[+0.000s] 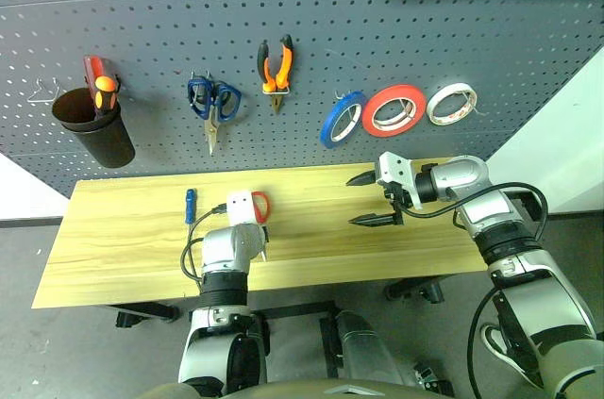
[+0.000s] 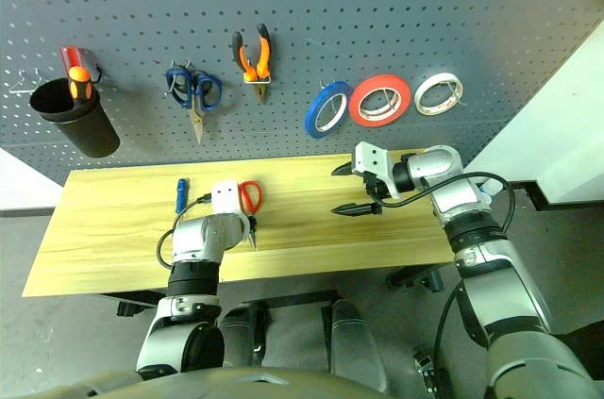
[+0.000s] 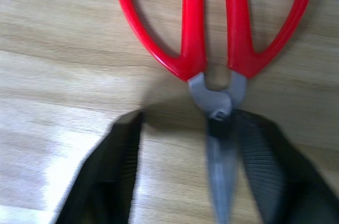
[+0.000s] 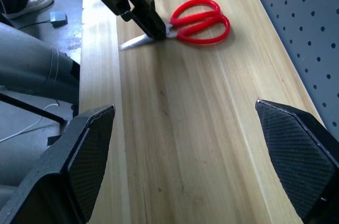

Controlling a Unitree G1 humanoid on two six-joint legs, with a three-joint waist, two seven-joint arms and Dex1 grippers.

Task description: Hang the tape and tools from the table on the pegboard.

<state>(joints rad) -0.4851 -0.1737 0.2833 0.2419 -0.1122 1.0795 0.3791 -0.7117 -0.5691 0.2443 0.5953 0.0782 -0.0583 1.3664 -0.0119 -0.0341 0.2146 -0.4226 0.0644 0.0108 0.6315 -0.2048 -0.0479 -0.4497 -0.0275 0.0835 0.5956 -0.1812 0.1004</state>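
Red-handled scissors (image 4: 198, 20) lie flat on the light wood desk (image 1: 132, 239), steel blades pointing toward its front edge. The left end effector (image 3: 185, 171) is lowered over them, its two black fingers (image 3: 111, 166) straddling the blades just below the pivot, still partly spread with one finger touching the steel. The right end effector (image 1: 373, 199) hovers over the desk's right part, spread wide and empty. On the pegboard (image 1: 396, 31) hang the pliers (image 1: 275, 67) and the red tape (image 1: 394, 109). A blue-handled screwdriver (image 1: 190, 205) rests on the desk, near the scissors.
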